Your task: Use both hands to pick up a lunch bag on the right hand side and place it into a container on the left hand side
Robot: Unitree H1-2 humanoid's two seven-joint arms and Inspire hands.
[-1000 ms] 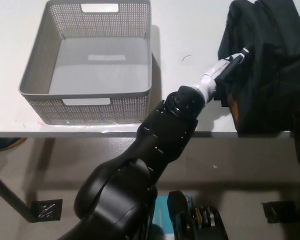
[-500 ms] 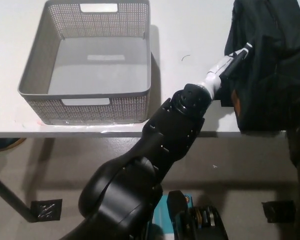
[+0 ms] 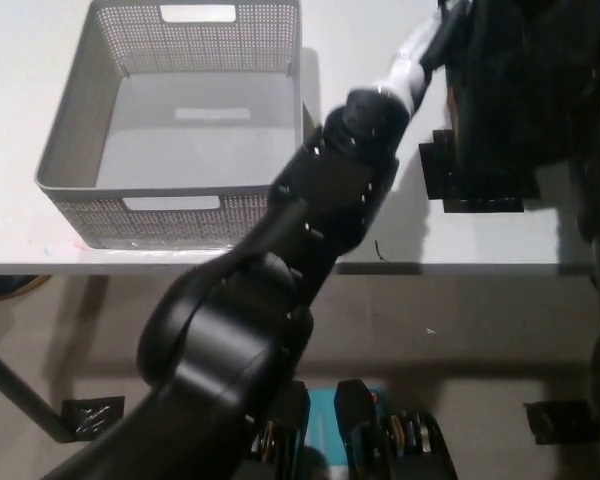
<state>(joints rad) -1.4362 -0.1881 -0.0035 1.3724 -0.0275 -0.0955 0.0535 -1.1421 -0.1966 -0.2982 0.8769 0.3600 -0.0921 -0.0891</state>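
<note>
Bag lifted at far right

Left hand (image 3: 420, 45) presses the bag (image 3: 520, 80) off the table (image 3: 400, 215); fingers hidden, grip unclear. Basket (image 3: 75, 165) waits left.

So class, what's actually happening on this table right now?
A humanoid robot is handling a black fabric lunch bag at the right side of the white table. Its white left hand is pressed against the bag's left side, and the bag appears lifted, uncovering a black patch on the table beneath. The right hand cannot be made out against the dark bag. The grey perforated plastic basket on the left holds nothing yet.
</note>
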